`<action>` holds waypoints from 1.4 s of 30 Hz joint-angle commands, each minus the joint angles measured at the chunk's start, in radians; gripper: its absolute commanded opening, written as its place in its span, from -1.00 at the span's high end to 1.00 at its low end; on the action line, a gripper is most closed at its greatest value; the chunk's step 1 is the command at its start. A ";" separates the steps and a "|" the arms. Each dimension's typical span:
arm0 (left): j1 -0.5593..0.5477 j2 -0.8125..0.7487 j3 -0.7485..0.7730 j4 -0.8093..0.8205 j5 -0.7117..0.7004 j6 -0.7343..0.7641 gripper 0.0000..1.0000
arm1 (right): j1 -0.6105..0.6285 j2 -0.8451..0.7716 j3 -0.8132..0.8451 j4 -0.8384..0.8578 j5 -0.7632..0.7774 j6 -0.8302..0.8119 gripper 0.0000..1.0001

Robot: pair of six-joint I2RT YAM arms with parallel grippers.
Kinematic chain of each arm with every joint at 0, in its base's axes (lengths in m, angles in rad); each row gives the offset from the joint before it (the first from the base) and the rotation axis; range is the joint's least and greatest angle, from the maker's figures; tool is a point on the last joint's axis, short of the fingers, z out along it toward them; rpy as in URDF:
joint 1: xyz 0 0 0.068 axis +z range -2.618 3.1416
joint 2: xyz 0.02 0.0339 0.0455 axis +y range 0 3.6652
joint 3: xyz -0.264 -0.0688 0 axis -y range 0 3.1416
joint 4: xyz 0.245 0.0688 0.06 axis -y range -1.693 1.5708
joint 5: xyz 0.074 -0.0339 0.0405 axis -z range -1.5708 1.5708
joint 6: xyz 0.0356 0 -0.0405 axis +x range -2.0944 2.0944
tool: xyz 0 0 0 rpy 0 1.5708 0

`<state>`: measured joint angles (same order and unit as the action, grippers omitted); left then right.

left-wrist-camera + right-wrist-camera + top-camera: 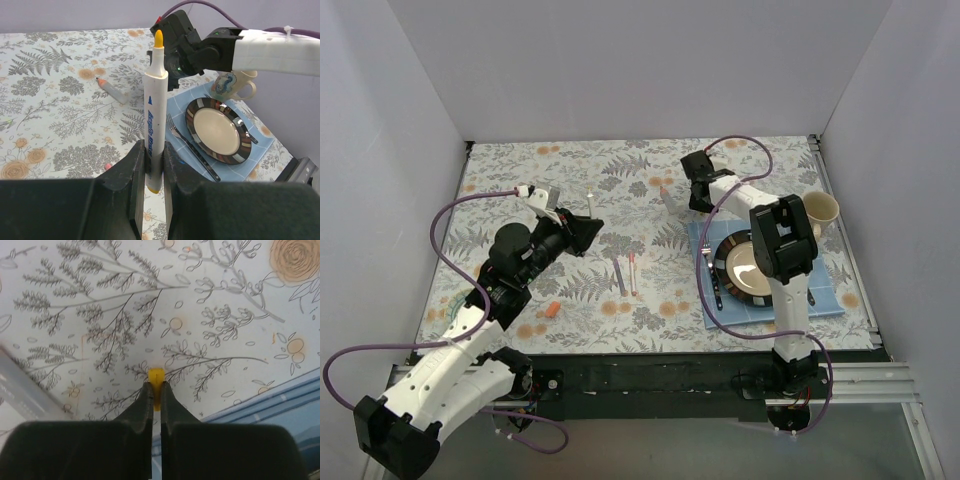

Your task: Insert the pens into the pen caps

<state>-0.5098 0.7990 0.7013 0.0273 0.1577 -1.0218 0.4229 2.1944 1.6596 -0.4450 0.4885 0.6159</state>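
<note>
My left gripper [154, 167] is shut on a whitish pen [156, 120], held upright with its bare yellow-orange tip up; from above this pen [591, 206] sticks out past the left gripper [588, 228]. My right gripper [156, 390] is shut on a small yellow pen cap [156, 376], just above the floral cloth. In the top view the right gripper [700, 203] hangs at the blue mat's far left corner. Two pens [619, 276] [633, 272] lie side by side mid-table. A grey pen with a red tip [113, 90] lies near the right gripper. An orange cap [552, 310] lies front left.
A dark-rimmed plate [732, 268] sits on a blue mat [825, 300] at the right, with a fork [711, 275] beside it and a mug [821, 210] behind. White walls enclose the table on three sides.
</note>
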 commanded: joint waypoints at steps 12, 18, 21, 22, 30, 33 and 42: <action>-0.003 -0.035 -0.017 -0.003 -0.096 0.014 1.00 | 0.223 -0.367 -0.339 0.121 -0.149 -0.183 0.97; -0.004 -0.030 -0.016 -0.003 -0.084 0.009 1.00 | 0.321 -0.461 -0.524 0.219 -0.153 -0.191 0.97; -0.004 -0.038 -0.023 0.000 -0.092 0.006 1.00 | 0.333 -0.487 -0.560 0.230 -0.171 -0.209 0.97; -0.004 -0.038 -0.023 0.000 -0.102 0.006 1.00 | 0.333 -0.501 -0.563 0.230 -0.182 -0.217 0.97; -0.004 -0.049 -0.023 -0.004 -0.135 0.015 1.00 | 0.323 -0.487 -0.467 0.209 -0.062 -0.301 0.18; -0.004 -0.057 -0.026 -0.006 -0.145 0.017 1.00 | 0.260 -0.453 -0.411 0.269 -0.056 -0.311 -0.18; -0.004 -0.043 -0.025 -0.003 -0.132 0.012 1.00 | 0.082 -0.207 -0.107 0.392 -0.086 -0.194 -0.19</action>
<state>-0.5098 0.7597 0.6796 0.0216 0.0364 -1.0176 0.5484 1.9217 1.5059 -0.1993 0.4057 0.4118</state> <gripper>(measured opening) 0.140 0.592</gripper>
